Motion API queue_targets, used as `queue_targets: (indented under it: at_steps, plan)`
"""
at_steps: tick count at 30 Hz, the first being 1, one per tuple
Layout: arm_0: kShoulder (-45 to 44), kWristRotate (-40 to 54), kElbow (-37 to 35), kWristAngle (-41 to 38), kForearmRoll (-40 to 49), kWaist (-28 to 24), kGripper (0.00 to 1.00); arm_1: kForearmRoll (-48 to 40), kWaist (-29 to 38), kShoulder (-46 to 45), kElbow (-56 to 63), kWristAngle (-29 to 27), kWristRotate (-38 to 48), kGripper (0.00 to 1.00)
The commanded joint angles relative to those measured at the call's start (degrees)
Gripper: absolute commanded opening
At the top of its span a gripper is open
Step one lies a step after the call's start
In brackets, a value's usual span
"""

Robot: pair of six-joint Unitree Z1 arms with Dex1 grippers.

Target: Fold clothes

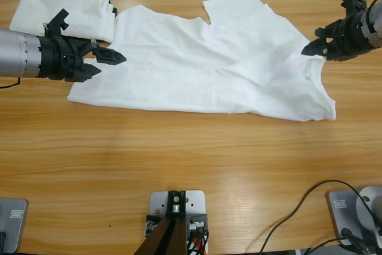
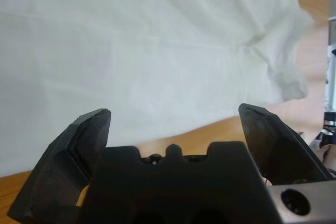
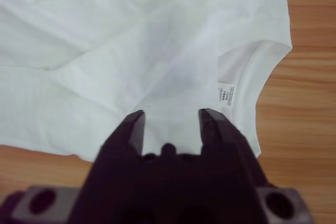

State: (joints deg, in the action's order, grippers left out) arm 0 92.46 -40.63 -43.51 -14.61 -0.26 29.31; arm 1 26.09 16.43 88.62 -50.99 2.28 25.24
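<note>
The clothes, a white T-shirt (image 1: 197, 70), lie spread and creased across the far half of the wooden table (image 1: 179, 153), with a sleeve folded over near the top right. My left gripper (image 1: 113, 64) hovers over the shirt's left edge, open and holding nothing. In the left wrist view the left gripper (image 2: 176, 114) has its jaws wide apart over the T-shirt (image 2: 147, 40). My right gripper (image 1: 311, 47) sits at the shirt's right end. The right wrist view shows the right gripper (image 3: 172, 113) open above the T-shirt (image 3: 105, 40), beside the collar and its neck label (image 3: 227, 94).
A second lump of white cloth (image 1: 62, 10) lies at the far left corner behind the left arm; I cannot tell whether it joins the shirt. A black cable (image 1: 298, 207) curls at the front right. Bare wood runs along the whole near half of the table.
</note>
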Motion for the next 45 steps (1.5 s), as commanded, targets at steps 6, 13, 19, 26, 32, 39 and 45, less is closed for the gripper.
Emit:
queue_targets:
  at_steps: [6, 13, 19, 26, 32, 39, 45]
  plan:
    - [-0.49, 4.59, 1.57, 1.69, 8.46, 4.04, 0.954, -24.20, 4.02, 6.51, 13.74, 14.86, 16.17, 0.818]
    - [-1.11, 4.35, 0.63, 1.69, 9.40, 4.09, 0.954, -39.24, -1.50, 7.99, 24.34, 13.78, 21.94, 0.652]
    - [-0.95, 4.24, 0.70, 1.69, 9.57, 4.14, 0.954, -42.02, -1.75, 9.62, 24.20, 15.31, 22.71, 0.647]
    - [-0.17, 4.15, 0.62, 1.68, 9.48, 4.14, 0.954, -40.42, -0.04, 7.43, 25.15, 15.91, 25.38, 0.605]
    - [-0.09, 4.15, 0.70, 1.68, 9.48, 4.13, 0.954, -40.61, 1.77, 9.68, 25.33, 16.09, 27.30, 0.605]
    - [-0.17, 4.06, 1.06, 1.69, 9.52, 4.13, 0.954, -43.27, 2.12, 13.17, 25.96, 16.10, 27.67, 0.605]
    - [-0.26, 4.06, 1.11, 1.69, 9.57, 4.14, 0.954, -52.88, 2.12, 16.65, 29.44, 16.42, 27.58, 0.605]
